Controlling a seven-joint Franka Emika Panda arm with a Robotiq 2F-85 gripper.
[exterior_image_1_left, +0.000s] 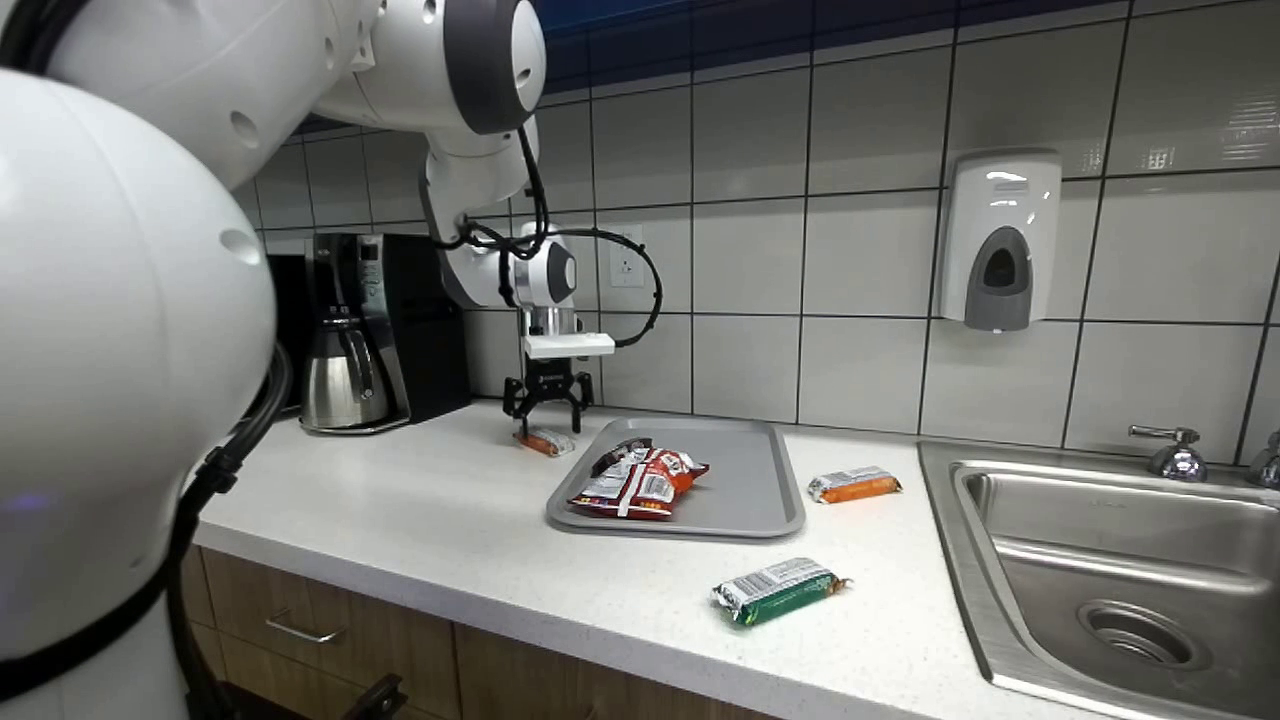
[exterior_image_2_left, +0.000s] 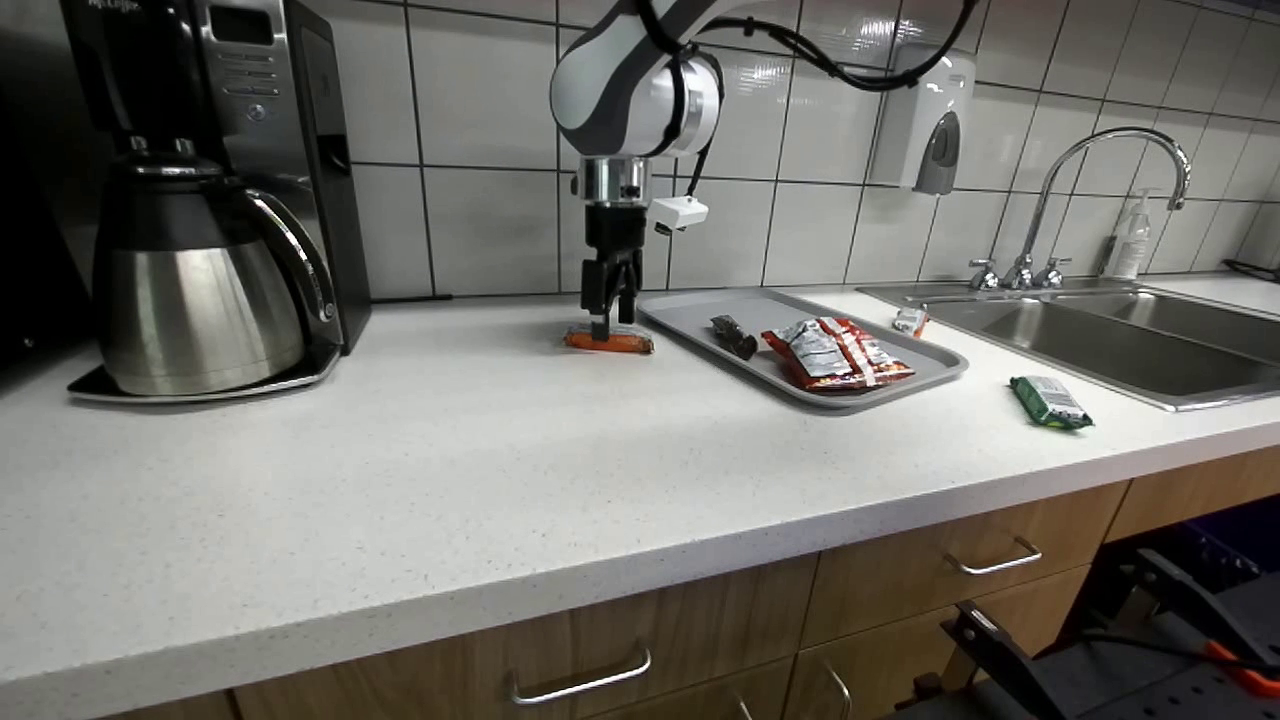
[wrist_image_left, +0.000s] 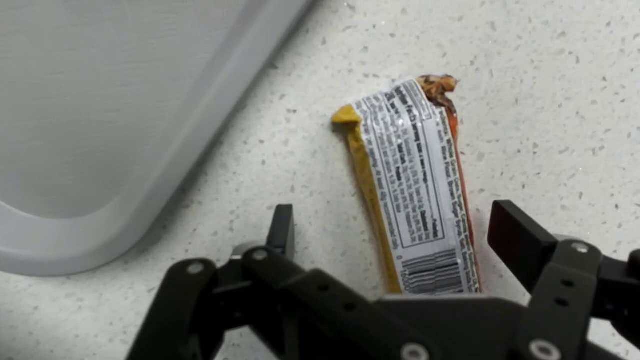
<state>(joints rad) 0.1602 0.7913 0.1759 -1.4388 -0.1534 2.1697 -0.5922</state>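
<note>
My gripper (exterior_image_1_left: 550, 425) is open and points down over a wrapped snack bar (exterior_image_1_left: 548, 442) on the white counter. In the wrist view the bar (wrist_image_left: 415, 185) has a white label with a barcode, one yellow edge and one orange-red edge. It lies between the two open fingers (wrist_image_left: 399, 227), with a gap on each side; its near end is hidden behind the gripper body. In an exterior view the gripper (exterior_image_2_left: 612, 322) stands low at the orange side of the bar (exterior_image_2_left: 608, 342). The grey tray (wrist_image_left: 100, 100) is beside the bar.
The tray (exterior_image_1_left: 750, 470) holds a red chip bag (exterior_image_1_left: 645, 485) and a small dark wrapper (exterior_image_2_left: 735, 337). An orange bar (exterior_image_1_left: 855, 485) and a green bar (exterior_image_1_left: 778, 590) lie on the counter. A coffee maker (exterior_image_2_left: 260, 150) with steel carafe (exterior_image_2_left: 200, 310) and a sink (exterior_image_1_left: 1130, 560) flank the area; tiled wall behind.
</note>
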